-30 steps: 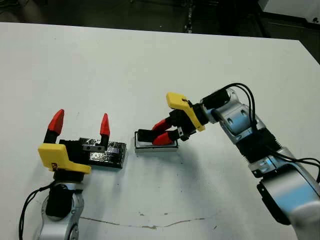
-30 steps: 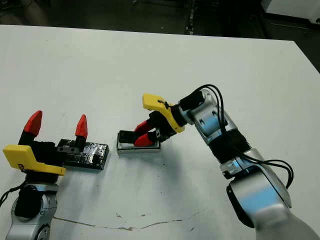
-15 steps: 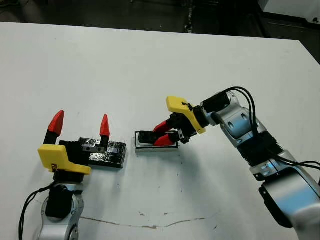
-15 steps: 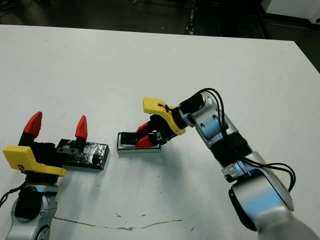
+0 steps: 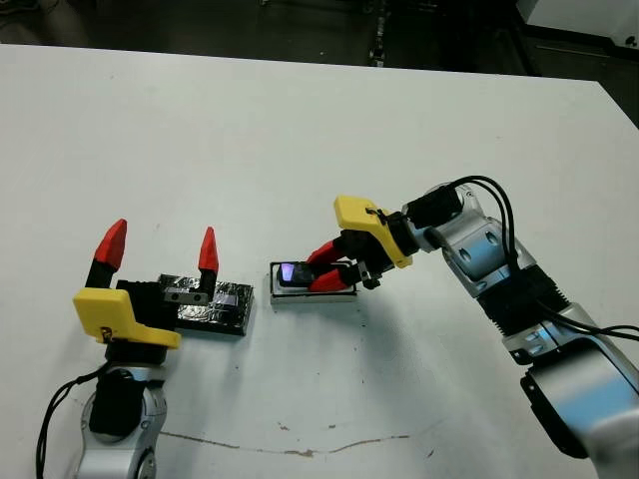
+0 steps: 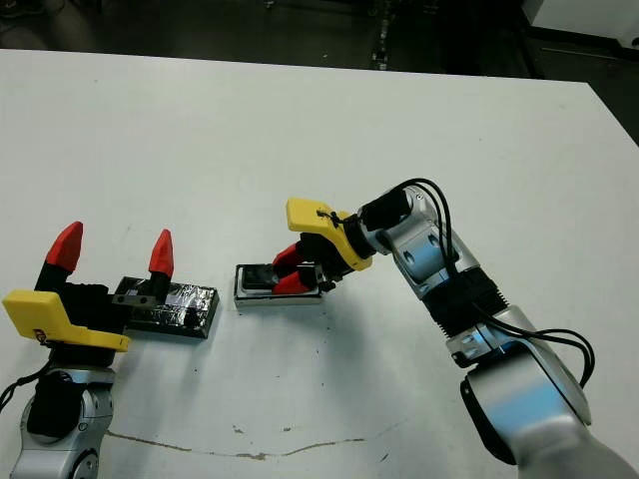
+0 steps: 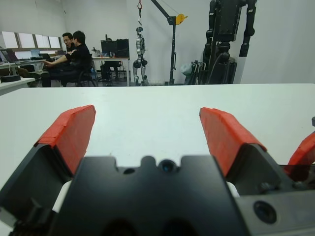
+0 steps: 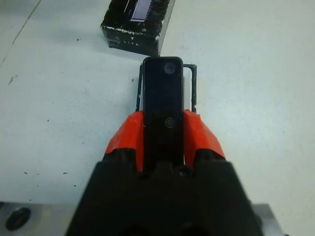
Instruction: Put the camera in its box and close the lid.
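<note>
On the white counter (image 5: 419,120), my right end effector (image 5: 324,267) clamps the camera (image 8: 162,105) lengthwise, lowering it into the box (image 5: 312,292) directly beneath its fingertips so it seats squarely. My left end effector (image 5: 160,254) hovers spread and empty just above the lid (image 5: 212,311), placed to cover the box next.

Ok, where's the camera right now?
The camera is clamped between the right gripper's fingers, lying over the open box near the table's middle; the lid sits to the robot's left of it, by the left gripper.
</note>
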